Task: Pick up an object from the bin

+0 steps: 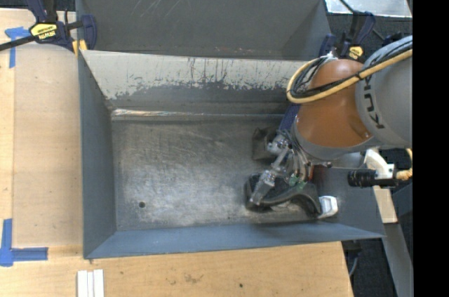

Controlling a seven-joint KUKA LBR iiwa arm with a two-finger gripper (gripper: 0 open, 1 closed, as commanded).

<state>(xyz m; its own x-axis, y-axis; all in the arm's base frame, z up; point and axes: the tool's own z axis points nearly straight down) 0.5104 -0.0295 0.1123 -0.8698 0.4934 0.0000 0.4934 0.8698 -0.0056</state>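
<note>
In the camera view the arm enters from the right. Its orange wrist cover point(330, 113) leans in over the right-hand end of the grey bin point(95, 148), so the gripper point(266, 187) can come down almost straight onto the floor there. The gripper is low, close to the near wall.

Directly under it and touching it, as far as can be seen, lies a black curved thing point(303, 200). This is an arc-shaped piece lying flat, running from beneath the gripper out towards the arm's side and ending in a small white tip point(328, 205). Since nothing else lies so close, this is probably the thing to be picked. It hugs the foot of the near wall, which would explain why the wrist stands so far into that corner.

The gripper's own dark metal merges with the black piece below it. For that reason I cannot tell how far open it is, or whether it has hold of anything.

The small dark shape on the gripper's side towards the far wall is one of its own fingers. Well away from the gripper, on the side opposite the arm, the floor carries only a tiny dark speck point(142, 204).

In my judgement nothing has yet been lifted, as the curved piece lies level on the floor.
</note>
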